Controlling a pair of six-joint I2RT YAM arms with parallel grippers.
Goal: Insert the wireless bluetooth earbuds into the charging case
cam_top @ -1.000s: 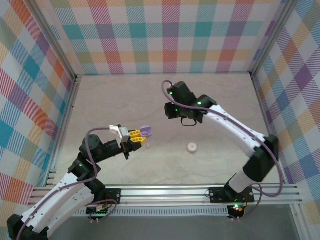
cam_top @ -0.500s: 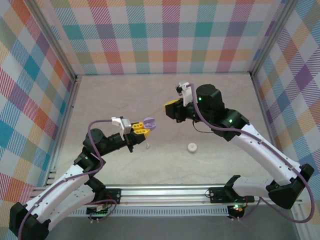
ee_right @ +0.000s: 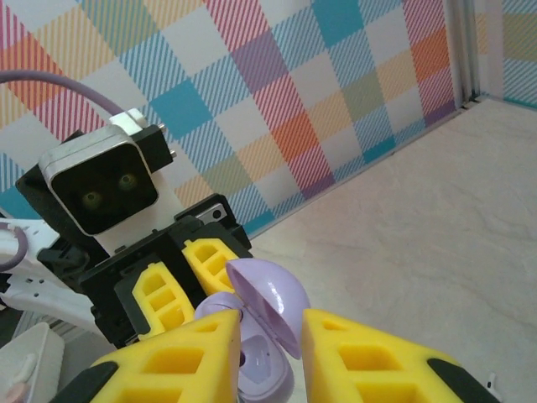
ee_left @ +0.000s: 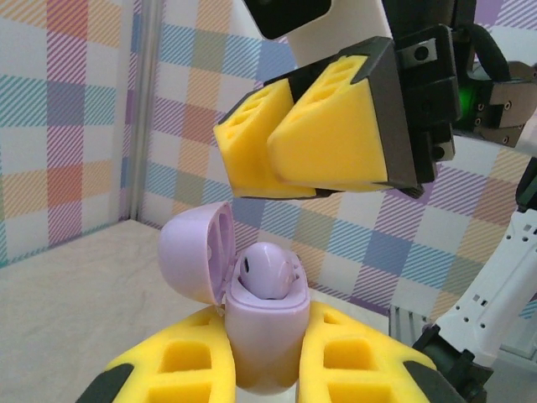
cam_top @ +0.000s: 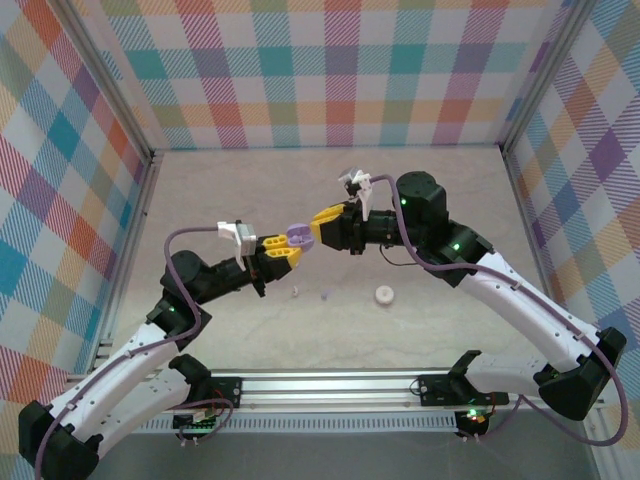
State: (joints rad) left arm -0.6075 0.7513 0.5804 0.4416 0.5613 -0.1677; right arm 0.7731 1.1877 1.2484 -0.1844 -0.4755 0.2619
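My left gripper (cam_top: 288, 250) (ee_left: 264, 326) is shut on the pale purple charging case (cam_top: 298, 236) (ee_left: 267, 357), held upright off the table. The case's lid (ee_left: 189, 252) is open and one purple earbud (ee_left: 267, 270) sits in it. My right gripper (cam_top: 322, 228) (ee_right: 268, 332) hovers just over the open case (ee_right: 270, 378), its yellow fingers a little apart with nothing between them. On the table lie a white earbud (cam_top: 296, 293) and a pale purple earbud (cam_top: 325, 296).
A small white round case (cam_top: 383, 294) rests on the table right of the loose earbuds. Plaid walls and metal rails (cam_top: 130, 250) close in the table. The two grippers nearly touch above the table's middle.
My right gripper swung round and came left until it is right over the case. My left gripper carried the case up and a little right. The right jaws parted slightly.
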